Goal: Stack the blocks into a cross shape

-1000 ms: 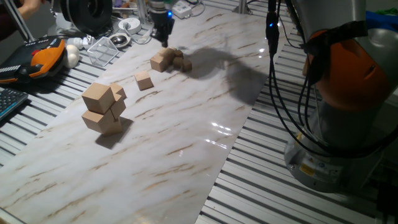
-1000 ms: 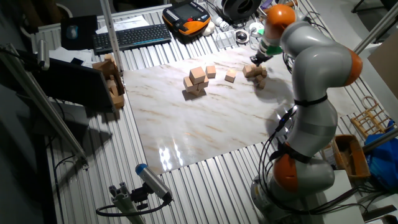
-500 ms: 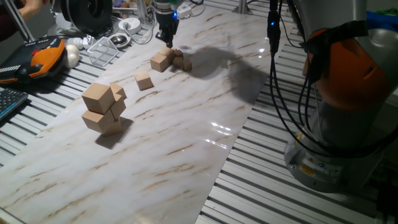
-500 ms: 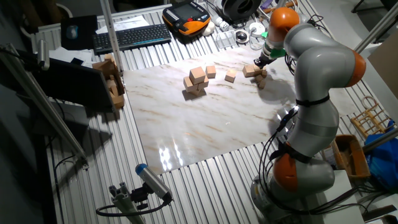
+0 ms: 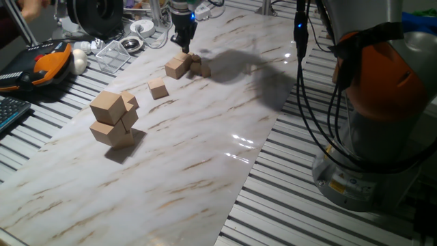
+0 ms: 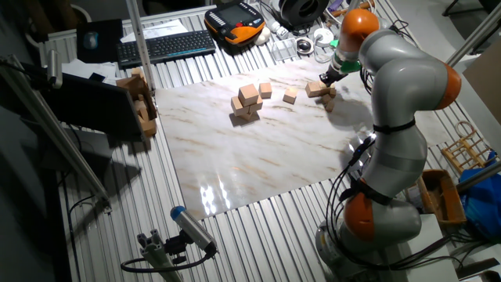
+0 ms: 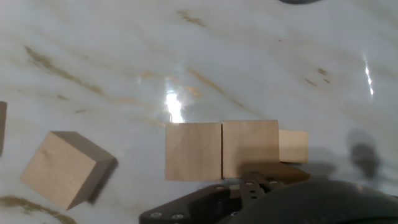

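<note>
Two tan blocks (image 7: 193,151) (image 7: 250,148) lie side by side and touching on the marble sheet, with a tiny cube (image 7: 293,146) against the right one. In the fixed views this cluster (image 5: 179,66) (image 6: 317,88) sits at the far end of the sheet. My gripper (image 5: 183,45) (image 6: 326,76) hangs just above the cluster's back edge, its fingers drawn together to a narrow tip with nothing between them. In the hand view only its dark body (image 7: 249,200) shows, at the bottom edge. A separate block (image 5: 158,88) (image 7: 62,168) lies on its own a short way off.
A stack of bigger tan cubes (image 5: 113,117) (image 6: 246,103) stands mid-sheet. Past the sheet's far edge lie a clear plastic tray (image 5: 113,55), an orange pendant (image 5: 48,60), a keyboard (image 6: 164,45) and cables. The arm's base (image 5: 369,116) stands at the right.
Over the last second my gripper shifted slightly right and down, closer to the block cluster. The blocks have not visibly moved.
</note>
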{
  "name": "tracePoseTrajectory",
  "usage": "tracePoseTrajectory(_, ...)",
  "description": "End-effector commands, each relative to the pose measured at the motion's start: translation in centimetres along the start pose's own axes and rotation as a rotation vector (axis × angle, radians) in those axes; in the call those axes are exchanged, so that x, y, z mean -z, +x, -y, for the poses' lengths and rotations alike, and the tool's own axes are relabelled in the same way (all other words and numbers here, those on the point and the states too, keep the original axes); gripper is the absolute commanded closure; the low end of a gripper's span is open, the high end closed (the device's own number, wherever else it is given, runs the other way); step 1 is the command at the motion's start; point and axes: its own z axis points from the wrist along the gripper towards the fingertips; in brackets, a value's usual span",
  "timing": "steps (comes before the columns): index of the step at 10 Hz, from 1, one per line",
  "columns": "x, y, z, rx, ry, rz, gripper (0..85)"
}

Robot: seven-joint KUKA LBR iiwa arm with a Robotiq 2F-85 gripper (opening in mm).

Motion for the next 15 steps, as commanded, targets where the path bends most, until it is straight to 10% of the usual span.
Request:
tracePoseTrajectory(1,0.0,0.0,-0.1,-0.008,0.009,-0.001,85.0)
tracePoseTrajectory(3,0.0,0.0,-0.1,0.045,-0.034,-0.001,85.0)
tracePoseTrajectory(9,0.1,-0.3,2.5,0.088,0.006,-0.006,85.0)
tracePoseTrajectory(15,-2.5,-1.2,4.3,0.033,-0.016,-0.006,85.0)
